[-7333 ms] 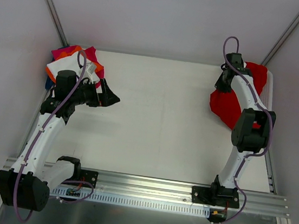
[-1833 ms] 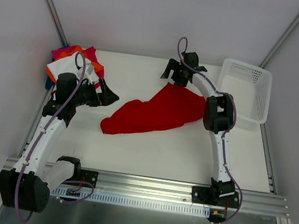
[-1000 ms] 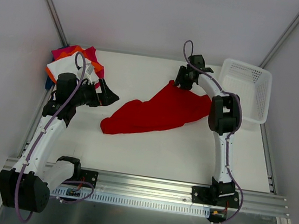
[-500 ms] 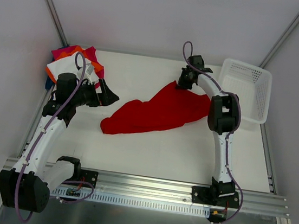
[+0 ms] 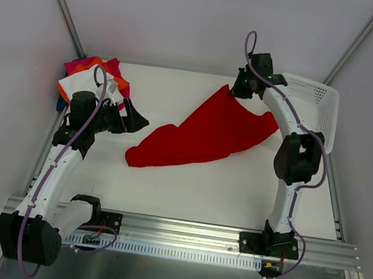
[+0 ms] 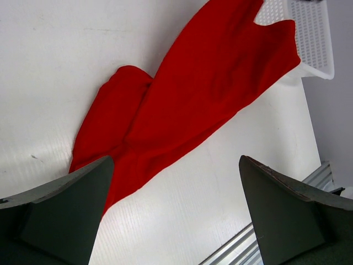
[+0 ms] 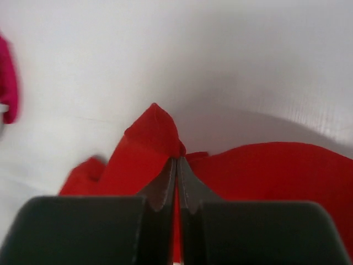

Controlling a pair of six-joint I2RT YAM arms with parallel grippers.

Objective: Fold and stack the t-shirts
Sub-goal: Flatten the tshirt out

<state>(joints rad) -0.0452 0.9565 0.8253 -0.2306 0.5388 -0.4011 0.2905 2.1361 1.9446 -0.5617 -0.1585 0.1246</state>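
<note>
Running near-left to far-right: long axis of red t-shirt (image 5: 208,132).

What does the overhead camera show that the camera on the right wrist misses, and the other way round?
Only the overhead view shows both arms whole, the white mesh basket at far right, the left fingers beside the stack of folded shirts, and the full red t-shirt spread across the table. Only the right wrist view shows the pinch close up: the right fingers shut on a peaked fold of red cloth. Both show the red t-shirt and the white table; the wrist view also catches a magenta sliver at its left edge.
</note>
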